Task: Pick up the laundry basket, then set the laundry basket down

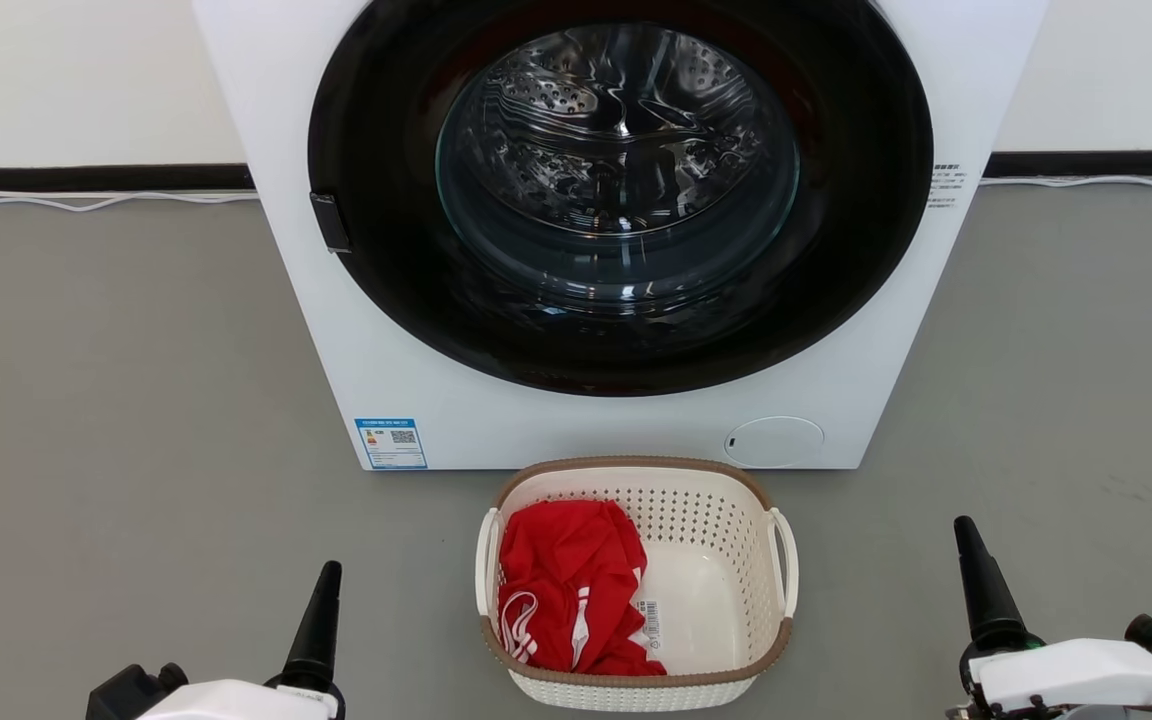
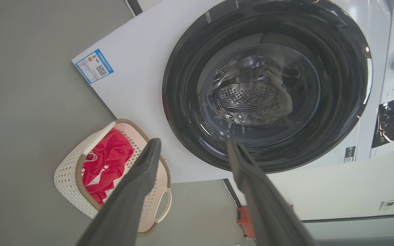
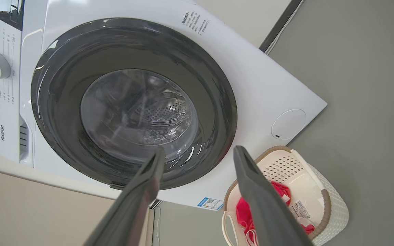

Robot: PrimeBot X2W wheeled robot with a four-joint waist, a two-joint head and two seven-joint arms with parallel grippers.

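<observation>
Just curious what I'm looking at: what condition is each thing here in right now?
Washing machine door: shut.
Laundry basket: upright on the floor, not held.
Red garment: crumpled inside the basket.
Left gripper: fingers open, empty.
Right gripper: fingers open, empty.

- You see the washer (image 1: 416,330) standing on the floor (image 1: 86,400), with the wall (image 1: 66,70) behind it.
- The basket (image 1: 636,692) sits on the floor just before the washer, near its middle.
- A garment (image 1: 566,580) lies in the basket, against its left side.
- Your left gripper (image 2: 194,141) hangs left of the basket and your right gripper (image 3: 198,150) right of it, both apart from it.
- A cable (image 1: 86,200) runs along the foot of the wall.
</observation>
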